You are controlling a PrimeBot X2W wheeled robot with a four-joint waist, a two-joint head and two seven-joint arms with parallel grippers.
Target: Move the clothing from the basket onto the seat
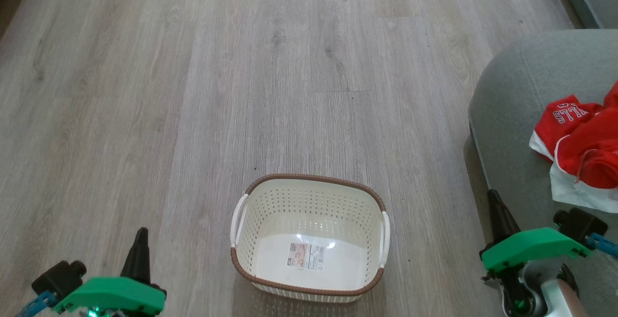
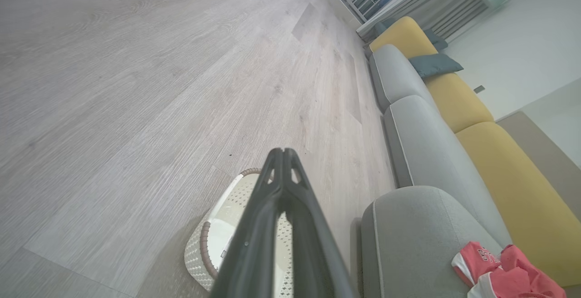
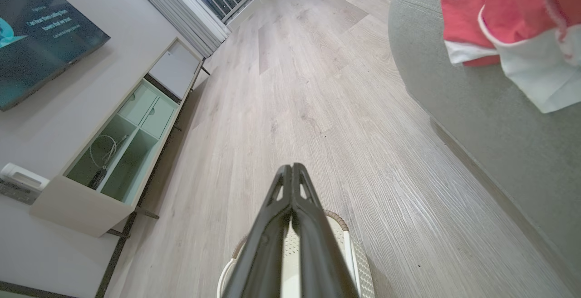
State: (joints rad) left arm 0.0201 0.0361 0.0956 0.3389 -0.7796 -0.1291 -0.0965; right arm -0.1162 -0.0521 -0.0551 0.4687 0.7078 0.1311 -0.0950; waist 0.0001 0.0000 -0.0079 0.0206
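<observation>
the clothing (image 1: 582,150) is lying in a loose red and white heap on the seat (image 1: 516,95), near its rounded front corner, with white block lettering showing on one fold and a white panel drooping towards the edge. the basket (image 1: 309,178) is standing on the wood-look floor (image 1: 217,66) near the seat, holding nothing but a paper label (image 1: 306,255) on its bottom, so the task is looking done. the left gripper (image 1: 141,234) is hovering low to the left of the basket with its two dark fingers pressed together on nothing. the right gripper (image 1: 493,195) is hanging by the seat's front edge, near the heap but apart from it, fingers likewise together and empty. the garments are looking thin, light and floppy, so they would be sagging and trailing from any pinch, and slick sports fabric might be slipping between narrow fingers. if the heap is needing a nudge further in, the thick bunched ridge in its middle is offering a surer hold than the single white layer at the edge
</observation>
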